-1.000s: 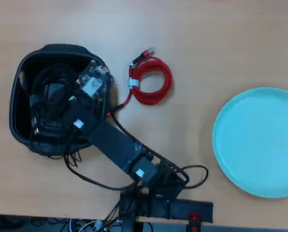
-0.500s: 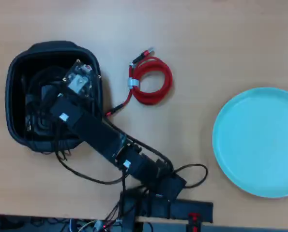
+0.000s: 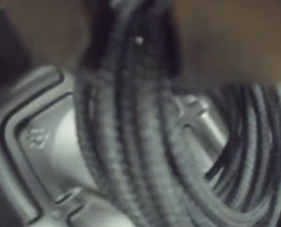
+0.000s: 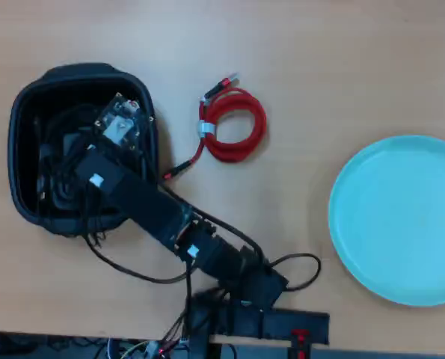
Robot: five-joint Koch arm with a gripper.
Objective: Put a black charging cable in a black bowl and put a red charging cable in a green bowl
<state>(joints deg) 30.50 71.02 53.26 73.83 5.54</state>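
Jaws (image 4: 117,120) are lowered inside the black bowl (image 4: 28,112) at upper left — their grip cannot be told. Black charging cable (image 3: 145,142) fills the blurred wrist view; red charging cable (image 4: 233,123) lies on the desk (image 4: 319,60), green bowl (image 4: 401,217) at right.

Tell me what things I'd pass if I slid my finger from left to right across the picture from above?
Big deep black plastic bowl with the robot arm reaching into it → coiled bright red charging cable with a white tie → wide, shallow, pale turquoise-green round bowl.
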